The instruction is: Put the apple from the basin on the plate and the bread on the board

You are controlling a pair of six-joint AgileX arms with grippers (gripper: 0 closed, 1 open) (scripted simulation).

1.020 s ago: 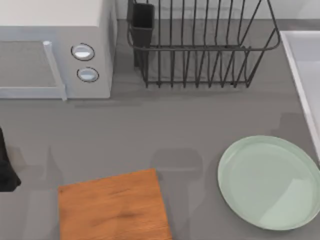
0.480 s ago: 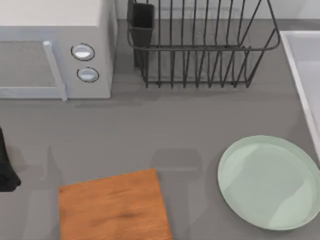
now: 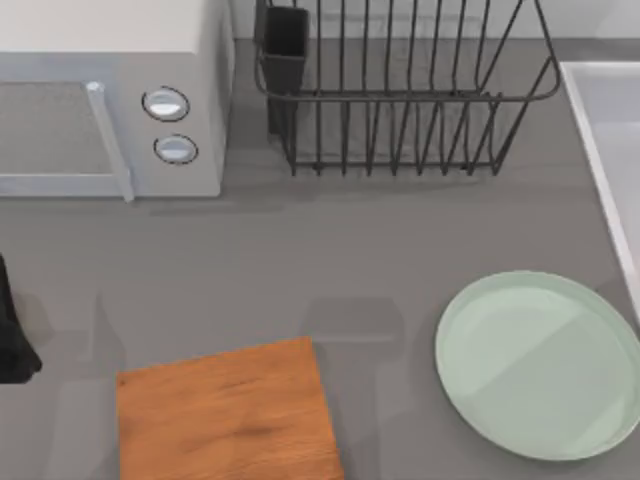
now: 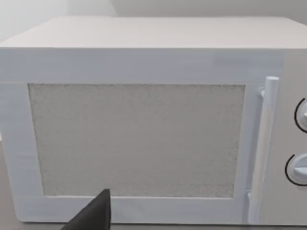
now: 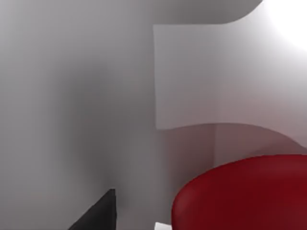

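**Little changed above the table while our right wrist closed on the apple**

Since the second before, nothing on the table had shifted in the top view: the plate (image 3: 540, 365) lay at the same spot near the right side, the board (image 3: 228, 412) at the same spot at the near edge left of centre, and the dark bulk of our left arm (image 3: 12, 335) sat unmoved at the far left edge. Only the faint shading across the plate looked different.

The basin (image 3: 610, 150) showed its pale rim along the right edge, just beyond the plate. The black wire dish rack (image 3: 400, 95) stood at the back, with the microwave (image 3: 110, 100) to its left. Plate and board were both bare.

In our right wrist view the apple (image 5: 242, 194) loomed very close, glossy red, against the white inner wall of the basin (image 5: 96, 96). One dark fingertip (image 5: 98, 213) of our right gripper sat beside it, apart from the fruit; whether the fingers were spread or together we could not tell.

Our left wrist view faced the microwave door (image 4: 136, 139) and its handle (image 4: 266, 143), with one dark fingertip (image 4: 96, 213) at the edge; there too we could not tell the fingers' state
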